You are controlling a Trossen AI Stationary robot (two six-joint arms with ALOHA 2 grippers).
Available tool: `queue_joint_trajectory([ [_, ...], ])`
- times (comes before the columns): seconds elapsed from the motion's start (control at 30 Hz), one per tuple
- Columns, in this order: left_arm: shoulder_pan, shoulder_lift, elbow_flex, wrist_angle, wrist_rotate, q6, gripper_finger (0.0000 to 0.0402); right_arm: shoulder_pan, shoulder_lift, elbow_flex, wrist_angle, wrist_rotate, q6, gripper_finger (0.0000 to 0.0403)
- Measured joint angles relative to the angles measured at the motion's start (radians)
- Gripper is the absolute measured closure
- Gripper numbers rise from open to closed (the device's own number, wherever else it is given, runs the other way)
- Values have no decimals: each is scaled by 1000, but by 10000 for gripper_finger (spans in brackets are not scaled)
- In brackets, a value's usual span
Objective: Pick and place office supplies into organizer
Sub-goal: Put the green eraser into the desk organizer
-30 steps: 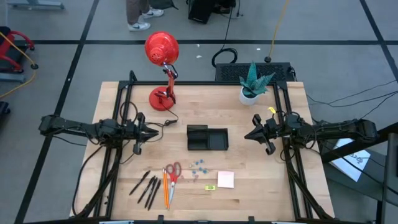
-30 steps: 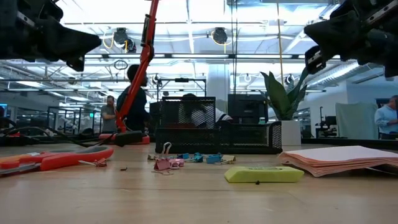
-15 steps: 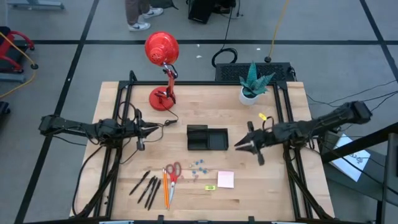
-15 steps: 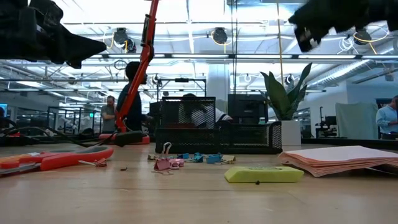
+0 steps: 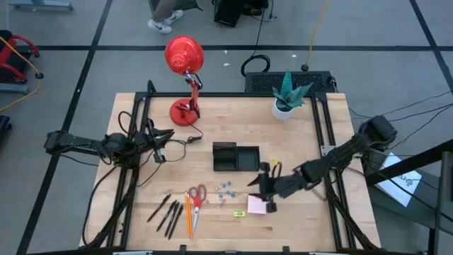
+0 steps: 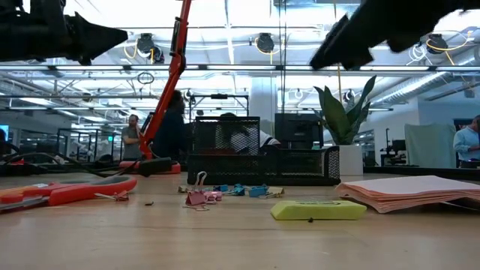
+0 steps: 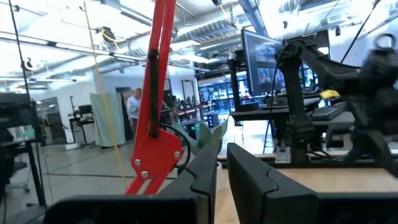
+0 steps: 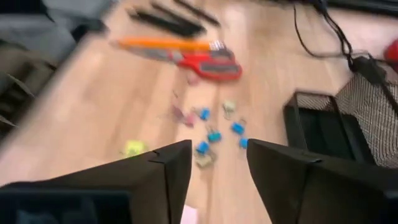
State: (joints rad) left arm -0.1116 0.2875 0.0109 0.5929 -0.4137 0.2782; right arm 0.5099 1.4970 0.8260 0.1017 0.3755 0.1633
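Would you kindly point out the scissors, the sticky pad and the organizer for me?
Scissors [image 5: 197,194]: high view, on the red handles.
Sticky pad [image 5: 254,207]: high view, on its visible pink face.
Organizer [image 5: 236,158]: high view, on its inner floor.

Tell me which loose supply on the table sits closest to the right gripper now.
The pink sticky-note pad. The right gripper hangs open right over its edge, while the blue clips, the red-handled scissors, the orange pencils and the black pens lie farther toward the left arm's side.

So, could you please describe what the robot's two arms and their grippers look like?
Both are dark, slender jointed arms with black cabling. The left gripper and right gripper each end in two flat, angular black fingers. A small yellow tag sits on the right arm.
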Motion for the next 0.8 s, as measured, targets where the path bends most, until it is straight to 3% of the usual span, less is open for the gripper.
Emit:
queue_joint_trajectory([
  [0.2,0,0,0,-6,0,-16,355,39,162,137,-55,34,32,209],
  [0.43,0,0,0,-45,-5,-21,355,75,285,255,-65,-16,115,163],
  [0.8,0,0,0,-109,-6,-78,355,96,408,274,-45,-39,217,164],
])
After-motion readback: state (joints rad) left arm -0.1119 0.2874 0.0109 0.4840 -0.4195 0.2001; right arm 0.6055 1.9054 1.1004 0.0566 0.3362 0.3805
